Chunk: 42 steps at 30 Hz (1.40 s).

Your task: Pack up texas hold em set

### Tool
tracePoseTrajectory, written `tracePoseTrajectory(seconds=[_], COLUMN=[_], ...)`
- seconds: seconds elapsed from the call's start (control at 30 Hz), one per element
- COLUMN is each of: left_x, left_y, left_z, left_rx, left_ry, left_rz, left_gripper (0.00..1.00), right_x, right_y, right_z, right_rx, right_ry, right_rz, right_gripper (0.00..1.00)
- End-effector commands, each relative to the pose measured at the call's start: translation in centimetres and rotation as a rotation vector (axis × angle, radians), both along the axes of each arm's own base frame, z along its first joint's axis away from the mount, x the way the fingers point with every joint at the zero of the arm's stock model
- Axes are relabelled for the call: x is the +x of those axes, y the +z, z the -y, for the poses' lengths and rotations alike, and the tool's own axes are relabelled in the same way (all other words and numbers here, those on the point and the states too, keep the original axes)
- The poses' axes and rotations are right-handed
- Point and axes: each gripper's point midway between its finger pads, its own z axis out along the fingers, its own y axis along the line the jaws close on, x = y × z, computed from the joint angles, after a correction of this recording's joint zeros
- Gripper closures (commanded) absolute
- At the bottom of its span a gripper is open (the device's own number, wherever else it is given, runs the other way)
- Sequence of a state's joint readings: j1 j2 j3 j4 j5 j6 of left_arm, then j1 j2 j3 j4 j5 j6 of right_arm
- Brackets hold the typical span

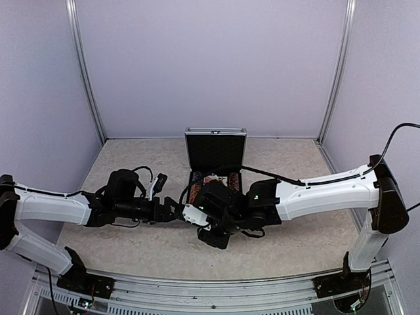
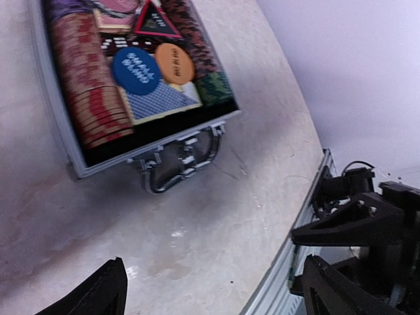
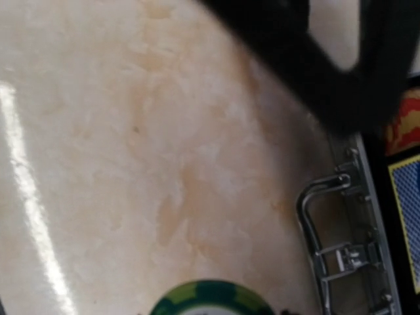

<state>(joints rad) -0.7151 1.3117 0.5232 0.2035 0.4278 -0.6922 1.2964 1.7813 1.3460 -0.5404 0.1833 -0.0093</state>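
Top external view: the silver case (image 1: 215, 151) stands open at the table's centre, and both arms meet at its near side. Left wrist view: the left gripper (image 2: 216, 296) is spread wide and empty, near the handle (image 2: 184, 164). Chip stacks (image 2: 92, 85) fill the case. Right wrist view: a green chip stack (image 3: 210, 298) is beside the handle. I cannot tell if the right gripper (image 1: 218, 235) holds it.

Left arm (image 1: 52, 207) and right arm (image 1: 328, 193) reach inward; left claw (image 2: 213, 282) gapes wide.
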Motion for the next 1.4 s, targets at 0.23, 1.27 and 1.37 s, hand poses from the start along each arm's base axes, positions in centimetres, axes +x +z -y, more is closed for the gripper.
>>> tracePoseTrajectory(seconds=[0.23,1.27,1.37], left_x=[-3.2,-4.8,-4.7], left_y=[3.8,3.9,3.7], left_z=[5.9,9.2,9.3], left_rx=[-0.186,-0.246,-0.24], left_ry=[-0.259,-0.389,-0.388], left_rz=[0.051,0.014,0.012], left_gripper=[0.14,0.83,0.98], right_x=[1.8,2.5,2.5], right_y=[2.3,3.3,3.3], right_z=[0.9,1.9,2.0], right_rx=[0.058,0.071,0.07], right_ry=[-0.05,-0.071,-0.072], right_rz=[0.057,0.09,0.092], right_gripper=[0.61,0.61,0.61])
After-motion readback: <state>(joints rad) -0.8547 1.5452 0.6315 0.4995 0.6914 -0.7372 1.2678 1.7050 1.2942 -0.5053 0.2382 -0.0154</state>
